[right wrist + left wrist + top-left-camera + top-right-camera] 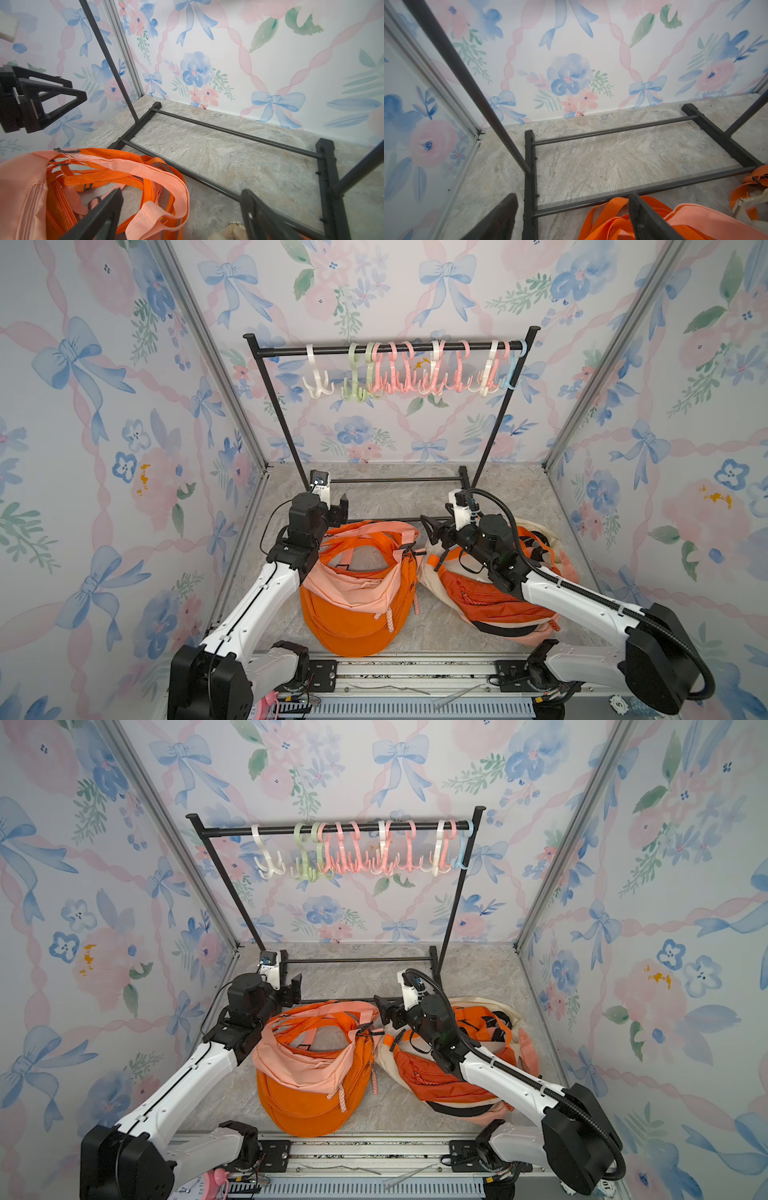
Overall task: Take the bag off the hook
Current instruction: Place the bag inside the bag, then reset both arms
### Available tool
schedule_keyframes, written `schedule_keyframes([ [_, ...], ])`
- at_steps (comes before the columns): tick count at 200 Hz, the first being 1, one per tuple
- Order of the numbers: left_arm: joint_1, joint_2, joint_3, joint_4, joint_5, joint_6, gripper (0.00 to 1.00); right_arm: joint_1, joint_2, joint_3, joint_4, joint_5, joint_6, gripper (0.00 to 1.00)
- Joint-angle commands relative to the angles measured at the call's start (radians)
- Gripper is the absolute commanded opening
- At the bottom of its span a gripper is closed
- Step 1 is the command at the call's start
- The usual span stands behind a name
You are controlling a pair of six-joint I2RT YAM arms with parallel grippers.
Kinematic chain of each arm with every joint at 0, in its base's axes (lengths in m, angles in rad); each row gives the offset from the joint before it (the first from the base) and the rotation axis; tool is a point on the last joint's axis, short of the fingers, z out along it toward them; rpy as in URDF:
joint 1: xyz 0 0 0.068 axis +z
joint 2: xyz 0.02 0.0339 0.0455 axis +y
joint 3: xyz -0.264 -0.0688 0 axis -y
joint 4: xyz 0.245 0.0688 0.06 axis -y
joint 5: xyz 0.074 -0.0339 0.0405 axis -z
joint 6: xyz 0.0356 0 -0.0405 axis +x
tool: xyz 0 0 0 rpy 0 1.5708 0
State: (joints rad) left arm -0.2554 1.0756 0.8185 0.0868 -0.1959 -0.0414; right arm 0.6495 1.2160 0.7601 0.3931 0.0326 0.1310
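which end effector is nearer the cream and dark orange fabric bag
Right. The right end effector hangs by the inner edge of the cream and dark orange fabric bag; the left end effector is across the peach and bright orange fabric bag, near the black metal rack.

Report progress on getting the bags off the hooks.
Done: pastel plastic hooks on the black rail hang bare; orange-and-peach fabric bags and orange-and-cream bags lie on the marble-look floor. In hand: nothing; left gripper and right gripper are open. Left: no bag to unhook.
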Motion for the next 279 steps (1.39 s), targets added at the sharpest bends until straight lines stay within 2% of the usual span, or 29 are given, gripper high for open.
schedule_keyframes([
  [1,0.010,-0.082,-0.021,0.030,-0.071,0.001,0.98,-0.041,-0.089,0.062,-0.121,-0.018,-0.043,0.96],
  [15,0.025,-0.109,-0.029,0.054,-0.082,0.002,0.98,-0.088,-0.140,0.063,-0.132,-0.032,-0.023,1.00],
  [37,0.082,-0.099,-0.024,0.050,-0.053,-0.032,0.98,-0.194,-0.184,0.105,-0.216,-0.037,0.020,0.97],
  [57,0.124,-0.050,-0.025,0.038,-0.030,-0.068,0.98,-0.277,-0.202,0.108,-0.243,0.017,0.044,0.97],
  [76,0.134,0.008,-0.064,0.086,-0.030,-0.045,0.98,-0.326,-0.205,0.059,-0.172,0.091,0.014,0.97],
  [96,0.174,0.085,-0.076,0.114,0.018,-0.073,0.98,-0.376,-0.183,0.019,-0.138,0.166,-0.063,0.97],
  [109,0.191,0.113,-0.133,0.168,0.028,-0.081,0.98,-0.416,-0.156,-0.017,-0.102,0.194,-0.095,0.97],
  [152,0.217,0.241,-0.198,0.363,0.025,-0.072,0.98,-0.522,-0.048,-0.194,0.102,0.216,-0.131,0.97],
  [177,0.245,0.343,-0.213,0.397,0.030,-0.051,0.98,-0.541,-0.014,-0.313,0.239,0.260,-0.133,0.97],
  [207,0.286,0.389,-0.300,0.548,0.072,-0.076,0.98,-0.548,0.063,-0.387,0.334,0.263,-0.127,0.97],
  [241,0.228,0.418,-0.370,0.674,0.072,-0.006,0.98,-0.549,0.171,-0.465,0.544,0.265,-0.129,0.97],
  [279,0.098,0.418,-0.493,0.897,-0.079,0.106,0.98,-0.547,0.287,-0.557,0.830,0.261,-0.137,0.97],
])
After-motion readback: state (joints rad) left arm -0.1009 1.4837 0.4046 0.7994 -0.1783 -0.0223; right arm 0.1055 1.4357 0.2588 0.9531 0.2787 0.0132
